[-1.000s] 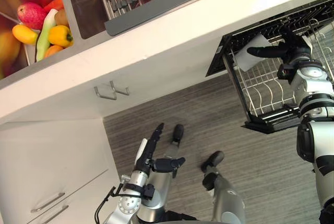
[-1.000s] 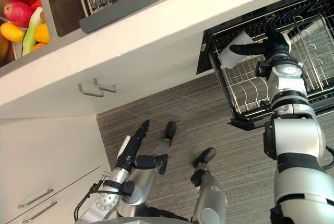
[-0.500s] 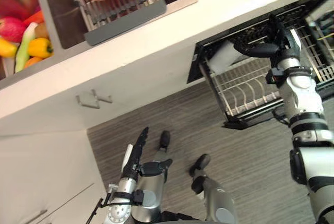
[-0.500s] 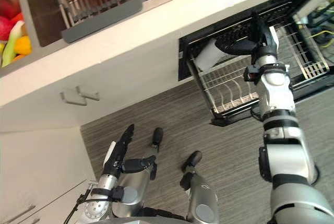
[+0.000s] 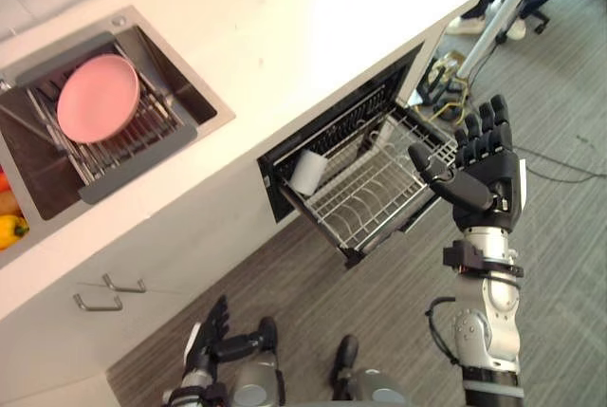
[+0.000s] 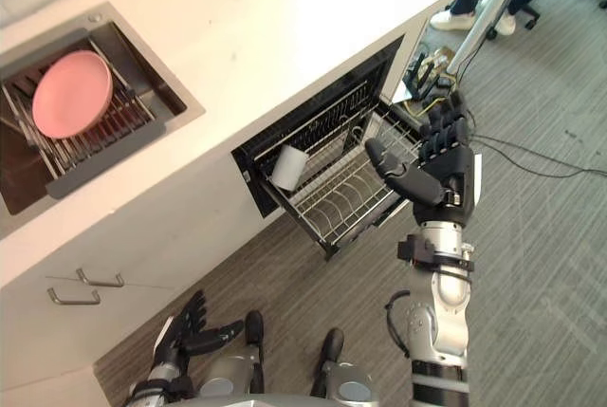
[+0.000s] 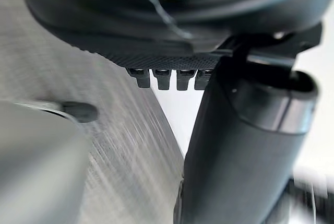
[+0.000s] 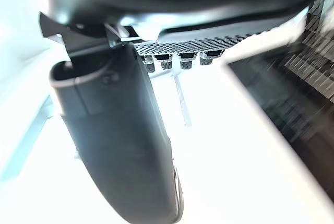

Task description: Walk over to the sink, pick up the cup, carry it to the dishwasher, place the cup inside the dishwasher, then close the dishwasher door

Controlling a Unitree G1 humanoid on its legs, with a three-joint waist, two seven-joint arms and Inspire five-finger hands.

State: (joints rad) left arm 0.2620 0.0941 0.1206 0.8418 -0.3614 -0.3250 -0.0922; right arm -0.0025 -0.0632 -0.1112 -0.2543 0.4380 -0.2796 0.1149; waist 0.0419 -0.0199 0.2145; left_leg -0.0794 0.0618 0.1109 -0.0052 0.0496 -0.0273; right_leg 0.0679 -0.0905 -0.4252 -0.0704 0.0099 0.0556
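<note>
Cup (image 5: 308,172) is already in: it lies on its side in the dishwasher rack (image 5: 379,196), at the rack's inner end, just under the edge of the counter (image 5: 285,37) (can't tell if any tine holds it). Right hand (image 5: 486,175) hangs in the air off the rack's outer side, fingers straight and spread, thumb stuck out, holding nothing; can't tell whether the thumb touches the rack wire. Left hand (image 5: 211,331) is low and well clear of the rack, fingers loosely straight, empty. Judged: placing done, closing not yet done. Main risk: the rack stands pulled right out, so pushing the door alone would jam against it; the rack likely has to go in first. Second: a hard shove could roll the loose cup along the wires or knock it against the counter edge above the rack's inner end. Third: spread fingers could slip between the rack wires and snag; a flat palm on the rack's front rim looks safer. Also, cables (image 5: 438,75) lie on the floor just past the rack's far end, with a person's shoes (image 5: 469,25) beyond, so stepping that way could trip. The door itself isn't clear to see.
</note>
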